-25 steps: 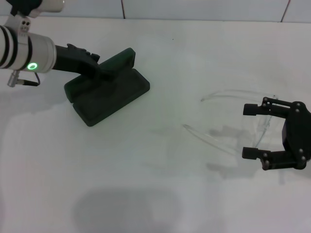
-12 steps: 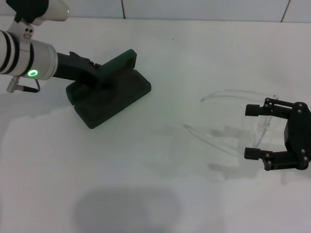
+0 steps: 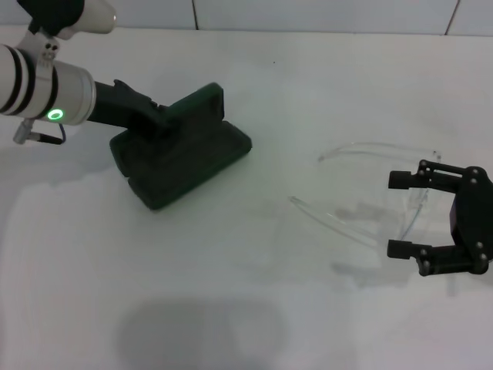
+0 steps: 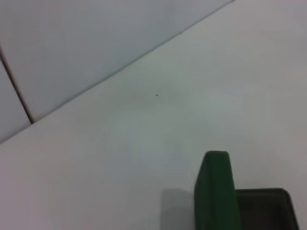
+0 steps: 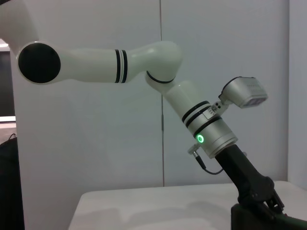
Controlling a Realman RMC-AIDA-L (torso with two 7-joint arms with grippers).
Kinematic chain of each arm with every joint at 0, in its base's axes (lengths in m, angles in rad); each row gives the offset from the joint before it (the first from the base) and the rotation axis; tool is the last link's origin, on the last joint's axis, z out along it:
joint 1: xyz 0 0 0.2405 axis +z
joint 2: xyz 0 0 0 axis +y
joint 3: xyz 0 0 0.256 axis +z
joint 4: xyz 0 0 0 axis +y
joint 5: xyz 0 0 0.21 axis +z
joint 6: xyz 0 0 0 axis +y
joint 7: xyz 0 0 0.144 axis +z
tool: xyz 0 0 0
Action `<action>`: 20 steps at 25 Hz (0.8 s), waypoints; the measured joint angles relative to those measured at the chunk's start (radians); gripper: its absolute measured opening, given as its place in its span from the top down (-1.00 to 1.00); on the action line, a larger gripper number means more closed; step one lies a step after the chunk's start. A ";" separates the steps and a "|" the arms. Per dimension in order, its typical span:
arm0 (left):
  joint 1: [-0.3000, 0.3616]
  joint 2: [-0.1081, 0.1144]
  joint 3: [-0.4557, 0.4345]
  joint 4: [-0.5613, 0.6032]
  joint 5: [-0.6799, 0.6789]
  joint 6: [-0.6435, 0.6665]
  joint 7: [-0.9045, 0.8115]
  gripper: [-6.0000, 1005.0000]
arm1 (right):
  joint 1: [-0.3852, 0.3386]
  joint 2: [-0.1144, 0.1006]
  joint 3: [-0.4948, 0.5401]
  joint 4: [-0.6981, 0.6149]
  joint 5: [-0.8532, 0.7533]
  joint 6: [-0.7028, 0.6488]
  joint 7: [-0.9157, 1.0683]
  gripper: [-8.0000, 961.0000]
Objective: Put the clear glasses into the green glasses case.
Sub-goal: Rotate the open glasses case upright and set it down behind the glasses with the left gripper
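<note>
A white surface (image 3: pixel 231 308) fills the head view, meeting a pale tiled wall (image 3: pixel 308 14) at its far edge. The robot's left arm (image 3: pixel 46 89), white with black bands and a glowing green ring, reaches in from the far left and slopes down toward the surface. Its dark left gripper (image 3: pixel 158 119) sits at the raised lid of the green glasses case (image 3: pixel 185 158), which lies open on the left half of the surface, its lid tilted up along the far side. Whether this gripper is spread or pinching the lid cannot be told. The left wrist view shows only the lid's green edge (image 4: pixel 216 191), a corner of the dark lining, bare surface, and the wall beyond.

On the right side, well apart from the case, the clear glasses (image 3: pixel 370 189) lie on the surface, faint against the white, their thin arms pointing toward the case. The black right gripper (image 3: pixel 401 214) hovers well above the surface at the right edge, fingers spread wide, one on either side of the glasses' front. It is not touching them.

The right wrist view looks across at the left arm.
</note>
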 joint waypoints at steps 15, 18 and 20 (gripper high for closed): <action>0.031 -0.005 0.356 0.147 -0.108 -0.020 0.046 0.57 | -0.043 0.010 -0.003 0.000 -0.016 -0.054 -0.052 -0.81; 0.012 -0.005 0.439 0.159 -0.108 -0.056 0.041 0.56 | -0.056 0.017 -0.003 0.000 -0.031 -0.084 -0.083 -0.81; -0.007 -0.006 0.485 0.161 -0.108 -0.082 0.039 0.55 | -0.066 0.020 -0.003 0.000 -0.044 -0.103 -0.104 -0.81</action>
